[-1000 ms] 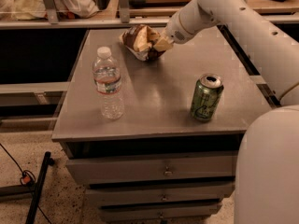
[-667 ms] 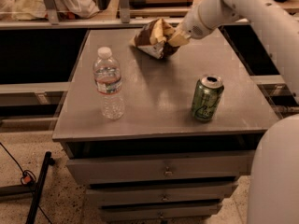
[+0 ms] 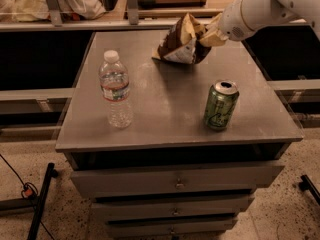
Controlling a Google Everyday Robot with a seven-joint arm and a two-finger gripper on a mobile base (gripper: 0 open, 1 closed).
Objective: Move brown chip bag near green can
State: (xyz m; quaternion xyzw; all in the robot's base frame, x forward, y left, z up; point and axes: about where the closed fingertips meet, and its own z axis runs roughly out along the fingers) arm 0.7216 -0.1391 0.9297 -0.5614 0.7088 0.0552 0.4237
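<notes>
Your hand (image 3: 210, 34) is over the far right part of the bench (image 3: 165, 116). It is closed on the right side of the chip bag (image 3: 176, 44). The white arm (image 3: 265, 6) is in the top right corner. The brown bag is crumpled and tipped up. Its low left corner looks like it touches the bench, but you cannot be sure. The green can (image 3: 220, 106) stands upright on the near right part of the bench, well apart from the bag. 1 clear water bottle (image 3: 116, 90) with a white cap stands upright on the near left side. Under the bench top you can see 3 drawers (image 3: 175, 183).
</notes>
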